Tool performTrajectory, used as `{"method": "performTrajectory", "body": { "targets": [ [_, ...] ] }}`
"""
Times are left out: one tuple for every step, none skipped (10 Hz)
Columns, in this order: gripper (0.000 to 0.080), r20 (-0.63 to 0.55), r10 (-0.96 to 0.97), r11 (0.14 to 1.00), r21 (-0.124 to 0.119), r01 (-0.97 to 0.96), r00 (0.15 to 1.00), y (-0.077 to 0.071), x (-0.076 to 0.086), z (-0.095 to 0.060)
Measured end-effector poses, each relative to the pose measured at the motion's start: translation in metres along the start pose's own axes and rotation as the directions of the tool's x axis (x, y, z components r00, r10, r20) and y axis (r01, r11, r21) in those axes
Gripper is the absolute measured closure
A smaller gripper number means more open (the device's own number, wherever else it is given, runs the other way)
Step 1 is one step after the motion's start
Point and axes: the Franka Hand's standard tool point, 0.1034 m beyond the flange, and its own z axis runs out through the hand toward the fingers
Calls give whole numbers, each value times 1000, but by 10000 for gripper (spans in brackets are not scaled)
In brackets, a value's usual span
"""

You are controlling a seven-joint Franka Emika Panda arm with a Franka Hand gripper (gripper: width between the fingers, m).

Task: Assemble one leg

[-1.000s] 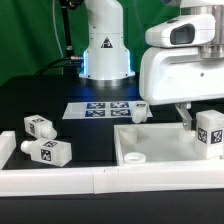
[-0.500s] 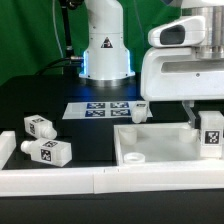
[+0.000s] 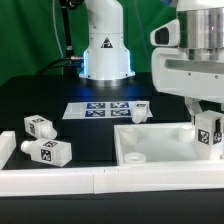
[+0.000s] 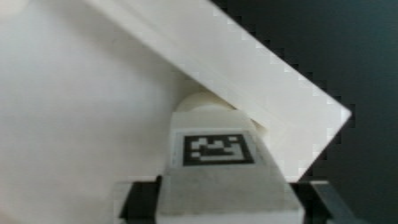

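Observation:
My gripper (image 3: 207, 122) is shut on a white leg (image 3: 210, 134) with a square tag sticker, holding it upright at the exterior view's right, over the right part of the white tabletop panel (image 3: 158, 152). In the wrist view the leg (image 4: 221, 160) sits between my two dark fingers (image 4: 143, 200), its tagged face up, above the panel (image 4: 107, 90) near its corner. Three more legs lie loose: two at the left (image 3: 41, 127) (image 3: 47, 152) and one (image 3: 140, 112) behind the panel.
The marker board (image 3: 97, 108) lies flat behind the panel, in front of the robot base (image 3: 106, 50). A white wall (image 3: 60, 182) runs along the table's front edge. A raised round socket (image 3: 134, 157) shows on the panel.
My gripper has turned in place with the leg still held. The loose legs and the panel have not moved.

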Motion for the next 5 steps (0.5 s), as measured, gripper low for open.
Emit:
{"method": "performTrajectory", "body": {
  "targets": [
    [514, 2, 167, 986, 25, -167, 986, 1, 0, 1],
    [514, 3, 228, 973, 25, -228, 974, 1, -3, 1],
    [514, 4, 265, 964, 25, -265, 964, 0, -5, 1],
    [514, 4, 310, 951, 25, -310, 951, 0, -6, 1],
    [514, 3, 291, 956, 26, -291, 957, 0, -6, 1]
  ]
}}
